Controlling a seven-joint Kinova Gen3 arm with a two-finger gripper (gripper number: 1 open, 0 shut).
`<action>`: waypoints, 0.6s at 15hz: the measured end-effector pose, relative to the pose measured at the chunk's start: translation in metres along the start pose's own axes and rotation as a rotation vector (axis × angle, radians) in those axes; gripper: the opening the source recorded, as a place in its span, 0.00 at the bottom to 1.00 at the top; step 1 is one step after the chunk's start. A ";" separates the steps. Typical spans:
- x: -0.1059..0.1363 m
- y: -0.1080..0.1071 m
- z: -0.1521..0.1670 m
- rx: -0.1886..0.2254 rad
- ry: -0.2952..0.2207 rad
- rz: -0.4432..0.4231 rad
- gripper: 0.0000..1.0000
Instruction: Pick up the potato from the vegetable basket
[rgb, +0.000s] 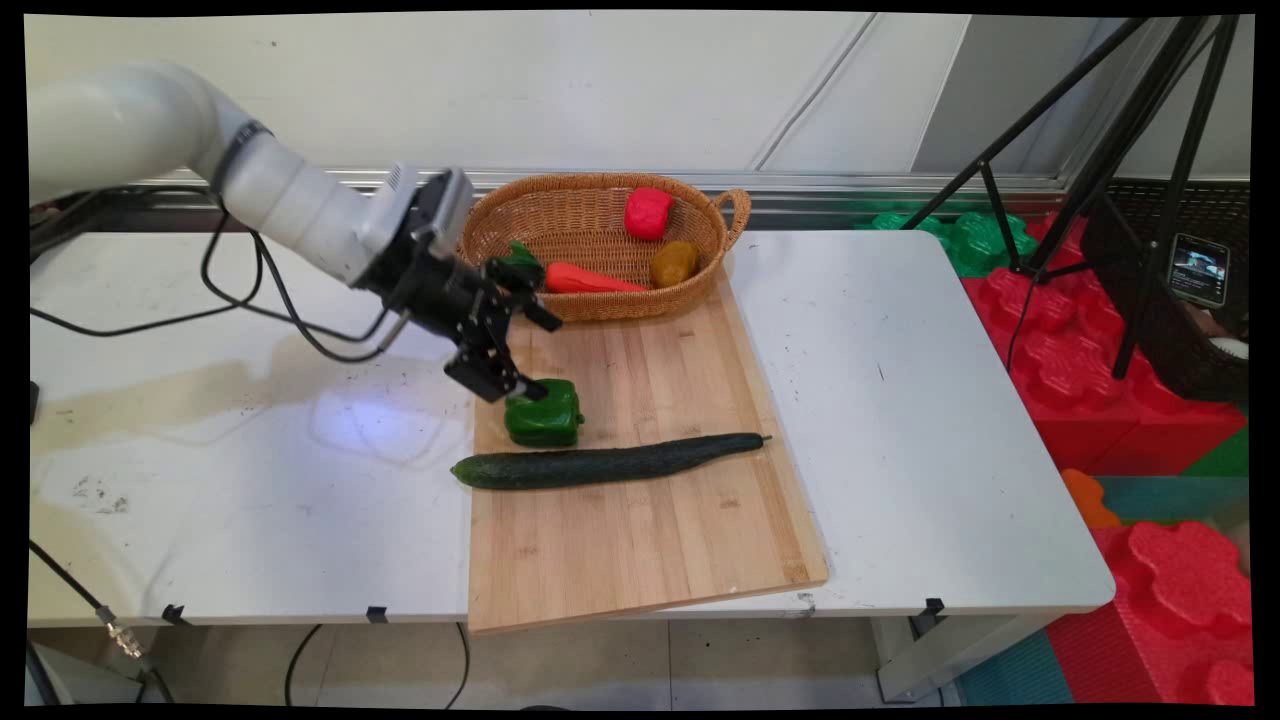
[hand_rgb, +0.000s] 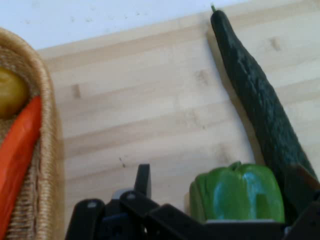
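Green plastic bell pepper (rgb: 543, 414) is sitting on the pale bamboo cutting board (rgb: 640, 540), just behind the long dark cucumber (rgb: 605, 462), as the black pincer (rgb: 528, 352) is hanging spread beside it; the woven wicker basket (rgb: 600, 300) is waiting behind.

No readable text, labels, brands or numbers anywhere, the white arm (rgb: 250, 190) shows no lettering from this side, the lit phone screen (rgb: 1199, 268) in the dark basket by the tripod, well right of the arm, too small to make out
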 end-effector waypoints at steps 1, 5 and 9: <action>0.003 -0.003 -0.007 0.006 0.009 -0.002 1.00; 0.010 -0.016 -0.030 0.031 0.039 -0.015 1.00; 0.014 -0.033 -0.048 0.062 0.059 -0.025 1.00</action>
